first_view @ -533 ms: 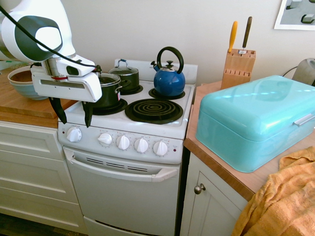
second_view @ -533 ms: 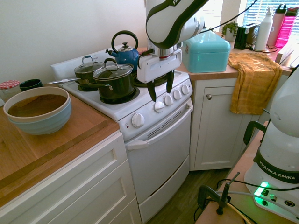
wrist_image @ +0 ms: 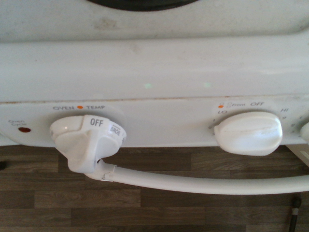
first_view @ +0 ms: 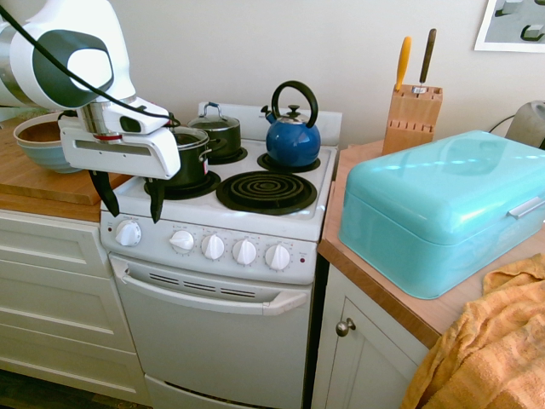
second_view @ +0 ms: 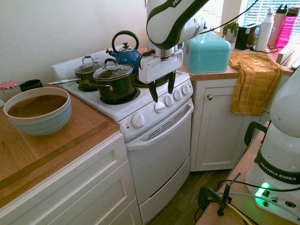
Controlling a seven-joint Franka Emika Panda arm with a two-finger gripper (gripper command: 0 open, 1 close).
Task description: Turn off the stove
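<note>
Stove [first_view: 289, 225]: I am locating this unit from left of centre to the bottom edge of the first exterior frame. Working near to far, I am noting the orange towel [first_view: 485, 332] at lower right, then the turquoise bread box [first_view: 434, 221] above it. At left, the gripper [first_view: 134, 215] is hanging in front of the range, its fingers standing wide apart and holding nothing.

Below and right of the fingertips, the second knob from the left [first_view: 181, 242] is showing its ridge turned sideways. In the wrist view I am reading its ridge as lying away from its OFF mark, so I am judging it the control to turn. The oven knob [wrist_image: 87, 140] is showing OFF close to its orange dot.

Beyond the panel, the front coil burner [first_view: 266, 192], the front pot [first_view: 187, 162] and the blue kettle [first_view: 292, 142] are sitting on the cooktop.

For handling, I am treating the range as heavy and fixed, and the knob as light, hard, smooth plastic, possibly slippery and stiff near OFF. I am planning to straddle the raised ridge on both flat sides, centred on the knob's axis, avoiding sideways load on the shaft.
</note>
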